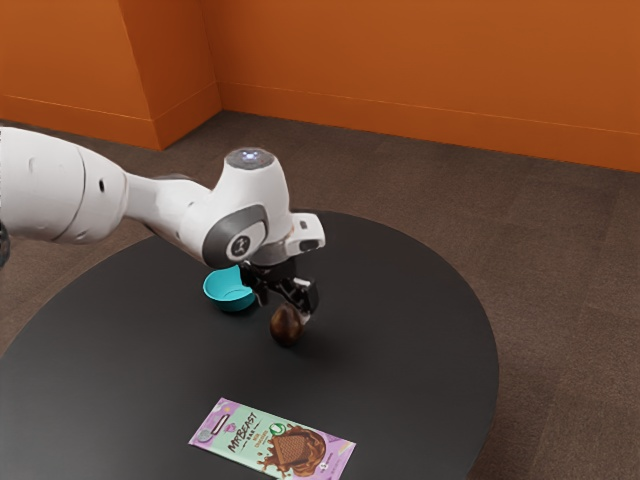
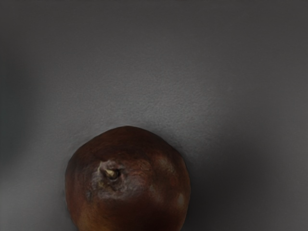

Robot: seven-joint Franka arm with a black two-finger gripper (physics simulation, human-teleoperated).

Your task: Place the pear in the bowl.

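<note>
There was one pear [image 1: 286,327], one bowl [image 1: 230,294] and one chocolate bar [image 1: 272,441], making three small things, each the single one of its kind. One table [image 1: 400,350] and one floor [image 1: 570,300] were in view. Of robot parts, there was one arm [image 1: 250,200], and it carried one gripper [image 1: 297,303].

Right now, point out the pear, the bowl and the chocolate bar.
Pear [image 2: 130,187]: wrist view, on its brown skin, beside the stem end.
Bowl [image 1: 231,297]: exterior view, on its turquoise outer wall.
Chocolate bar [image 1: 272,440]: exterior view, on the printed front of its wrapper.
</note>
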